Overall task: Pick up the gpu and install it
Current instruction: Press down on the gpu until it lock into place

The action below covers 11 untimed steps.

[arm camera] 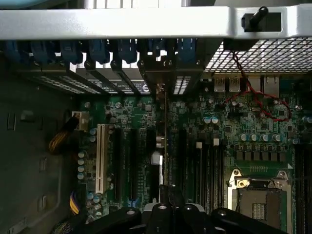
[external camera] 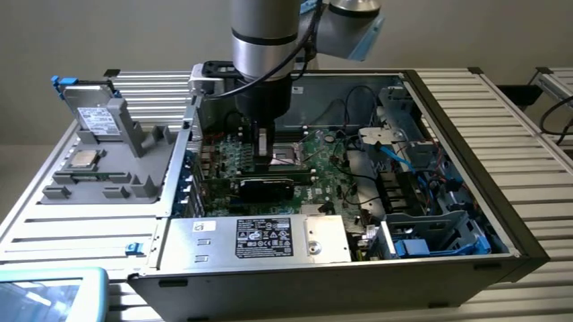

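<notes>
The gpu stands on edge among the expansion slots of the green motherboard, inside the open computer case, with its black cooler face towards the exterior camera. My gripper comes straight down onto its upper edge. In the wrist view the gpu is a thin edge-on strip. It runs from my gripper to its silver bracket at the case's rear slots. My dark fingers sit shut with nothing between them. I cannot tell whether the card is seated in a slot.
A grey parts fixture at the exterior view's left holds a drive, a processor and a memory stick. The power supply fills the case front. The empty processor socket lies beside the slots. Cables crowd the case's right.
</notes>
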Each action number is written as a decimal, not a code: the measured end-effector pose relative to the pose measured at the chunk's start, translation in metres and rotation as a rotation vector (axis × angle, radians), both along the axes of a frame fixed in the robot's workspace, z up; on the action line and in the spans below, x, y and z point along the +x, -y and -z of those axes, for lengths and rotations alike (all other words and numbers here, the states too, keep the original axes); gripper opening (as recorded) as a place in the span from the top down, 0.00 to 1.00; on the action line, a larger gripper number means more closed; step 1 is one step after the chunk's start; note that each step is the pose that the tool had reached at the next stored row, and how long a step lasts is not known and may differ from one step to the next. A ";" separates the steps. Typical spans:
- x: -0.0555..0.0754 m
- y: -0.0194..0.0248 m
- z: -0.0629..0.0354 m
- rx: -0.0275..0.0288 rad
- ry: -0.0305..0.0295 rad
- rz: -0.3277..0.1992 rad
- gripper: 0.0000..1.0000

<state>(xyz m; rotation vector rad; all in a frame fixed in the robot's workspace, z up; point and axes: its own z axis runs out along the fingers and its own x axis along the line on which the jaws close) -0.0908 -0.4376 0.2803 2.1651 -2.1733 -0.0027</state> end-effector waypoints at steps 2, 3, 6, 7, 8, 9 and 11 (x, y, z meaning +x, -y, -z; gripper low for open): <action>0.009 0.0000 0.0000 0.0000 -0.0010 0.000 0.88; 0.014 0.0000 0.0000 0.0000 -0.0016 0.000 0.88; 0.025 0.0000 0.0001 0.0000 -0.0030 0.000 0.88; 0.025 0.0004 0.0005 0.0000 -0.0030 0.000 0.88; 0.026 0.0024 0.0018 -0.0001 -0.0030 0.000 0.88; 0.026 0.0040 0.0036 -0.0001 -0.0029 0.000 0.88; 0.026 0.0045 0.0071 0.0000 -0.0029 0.000 0.88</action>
